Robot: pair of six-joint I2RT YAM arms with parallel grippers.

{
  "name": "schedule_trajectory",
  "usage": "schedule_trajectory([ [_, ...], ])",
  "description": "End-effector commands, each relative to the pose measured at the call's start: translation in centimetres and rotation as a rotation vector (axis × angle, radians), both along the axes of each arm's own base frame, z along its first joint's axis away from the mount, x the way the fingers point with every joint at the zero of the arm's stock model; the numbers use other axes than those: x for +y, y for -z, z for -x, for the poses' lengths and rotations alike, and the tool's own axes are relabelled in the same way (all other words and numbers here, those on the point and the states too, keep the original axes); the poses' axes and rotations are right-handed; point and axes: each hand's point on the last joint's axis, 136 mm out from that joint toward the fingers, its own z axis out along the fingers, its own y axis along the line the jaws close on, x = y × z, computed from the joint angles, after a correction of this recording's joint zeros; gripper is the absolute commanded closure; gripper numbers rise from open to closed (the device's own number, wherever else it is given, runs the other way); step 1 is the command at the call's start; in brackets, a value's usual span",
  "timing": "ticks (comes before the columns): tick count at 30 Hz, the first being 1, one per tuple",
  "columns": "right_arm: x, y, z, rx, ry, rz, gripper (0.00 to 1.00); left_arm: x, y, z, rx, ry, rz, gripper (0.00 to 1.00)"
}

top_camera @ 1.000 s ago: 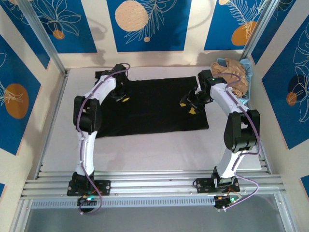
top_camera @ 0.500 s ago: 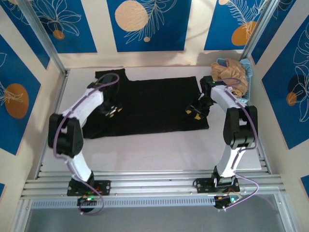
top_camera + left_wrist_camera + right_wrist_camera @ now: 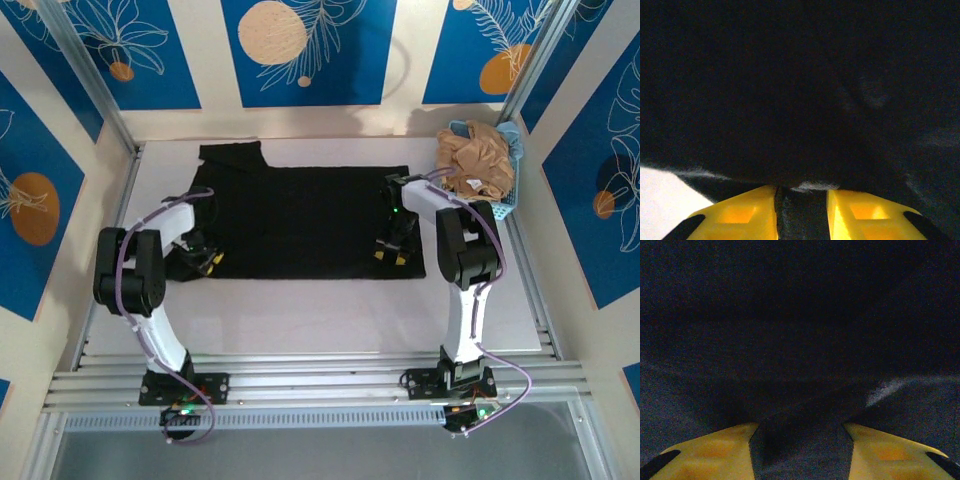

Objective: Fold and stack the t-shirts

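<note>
The white table (image 3: 300, 320) is sitting inside walls (image 3: 300, 50) that are showing blue panels with pale round shapes and leaves. The black t-shirt (image 3: 300, 215) is lying spread out flat on the table. It is reaching from the left pincer (image 3: 205, 263) across to the right pincer (image 3: 390, 250), and most of its cloth is lying beyond both pincers, toward the back wall. The tan t-shirt (image 3: 478, 165) is lying crumpled in the light blue basket (image 3: 512, 135). The basket is sitting to the right of the right pincer and farther back, in the corner, well apart from the left pincer.

The left pincer is reaching down low at the near left corner of the black t-shirt. Its yellow fingers (image 3: 747, 215) are standing a little apart over the black cloth. A bit of white table is peeking out to the left of them.

The right pincer is reaching down near the near right corner of the same shirt. Its yellow fingers (image 3: 715, 450) are standing a little wider, and a ridge of black cloth is rising up between them, but it is not pinching the shirt.
</note>
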Motion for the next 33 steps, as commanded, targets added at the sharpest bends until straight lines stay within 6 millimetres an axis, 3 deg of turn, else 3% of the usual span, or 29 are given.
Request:
schedule_trajectory([
  [1, -0.6, 0.9, 3.2, 0.094, 0.031, 0.052, 0.54, 1.5, 1.0, 3.4, 0.086, -0.063, -0.052, 0.70],
  [6, 0.0, 0.6, 5.9, 0.128, 0.050, 0.047, 0.53, 2.1, 1.8, 8.8, 0.135, -0.124, -0.044, 0.70],
  [14, 1.1, 0.1, 10.8, 0.189, 0.064, 0.048, 0.52, 2.2, 0.7, 13.8, 0.149, -0.180, -0.042, 0.69],
  [18, 2.0, 0.2, 12.6, 0.211, 0.061, 0.035, 0.52, 2.7, -0.1, 15.5, 0.131, -0.219, -0.062, 0.69],
  [22, 2.1, -0.8, 11.8, 0.160, 0.038, 0.046, 0.52, 3.3, -2.3, 15.4, 0.092, -0.239, -0.093, 0.69],
  [24, 2.2, -2.2, 10.2, 0.094, 0.020, 0.044, 0.49, 3.6, -4.0, 14.1, 0.026, -0.243, -0.108, 0.67],
  [26, 2.7, -4.6, 7.4, -0.026, 0.006, 0.015, 0.44, 4.1, -6.3, 10.9, -0.068, -0.215, -0.130, 0.62],
  [29, 3.6, -8.0, 2.6, -0.211, -0.002, -0.063, 0.39, 4.2, -9.1, 3.5, -0.200, -0.099, -0.142, 0.56],
  [33, 4.6, -11.2, -5.2, -0.378, -0.002, -0.200, 0.39, 3.6, -10.8, -9.3, -0.322, 0.093, -0.090, 0.53],
])
